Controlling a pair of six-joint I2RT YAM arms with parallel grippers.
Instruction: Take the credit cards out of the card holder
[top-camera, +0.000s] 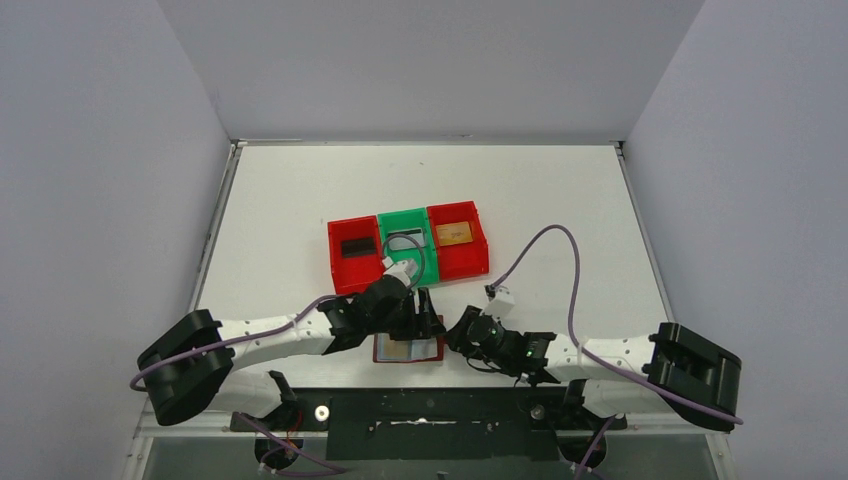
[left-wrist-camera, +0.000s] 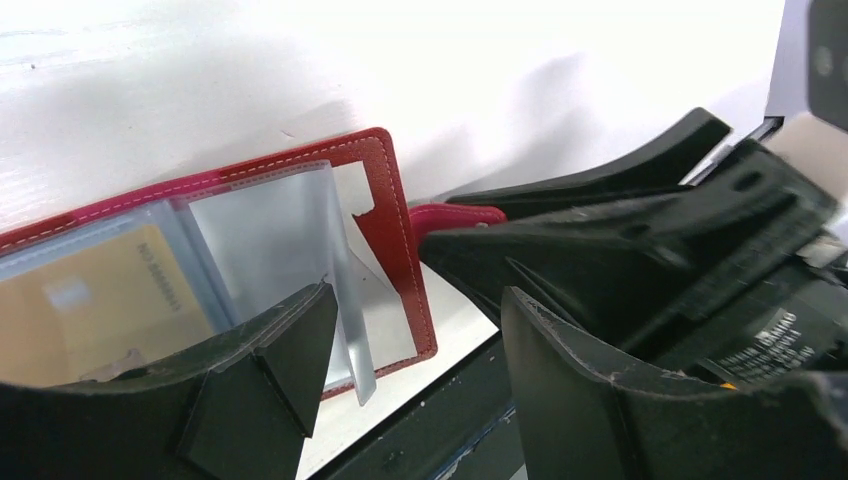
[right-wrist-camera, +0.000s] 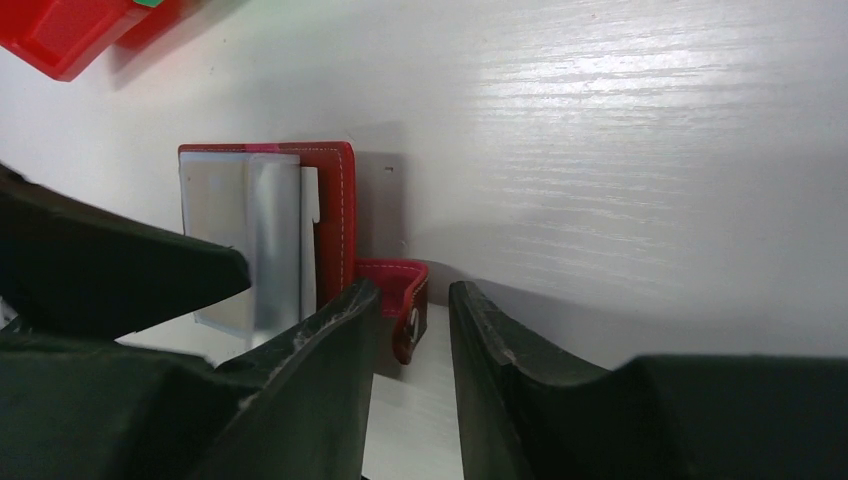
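The card holder (top-camera: 405, 350) lies open at the table's near edge, with its dark red cover (left-wrist-camera: 385, 200) and clear pockets (left-wrist-camera: 270, 230). A gold-tan credit card (left-wrist-camera: 100, 300) sits in one pocket. My left gripper (left-wrist-camera: 420, 340) is open over the holder's right end, one finger (left-wrist-camera: 270, 370) above the pockets and nothing clamped. My right gripper (right-wrist-camera: 412, 292) is open just right of the holder, with the red snap tab (right-wrist-camera: 400, 295) at its left fingertip and a gap beside it. More credit cards lie in the bins: black (top-camera: 357, 247), grey (top-camera: 405, 240), gold-tan (top-camera: 455, 234).
Three bins stand in a row behind the holder: red (top-camera: 340, 270), green (top-camera: 400, 218), red (top-camera: 475, 258). The black front rail (left-wrist-camera: 440, 430) runs right below the holder. Both arms meet closely over it, and purple cables loop above the right arm (top-camera: 560, 240).
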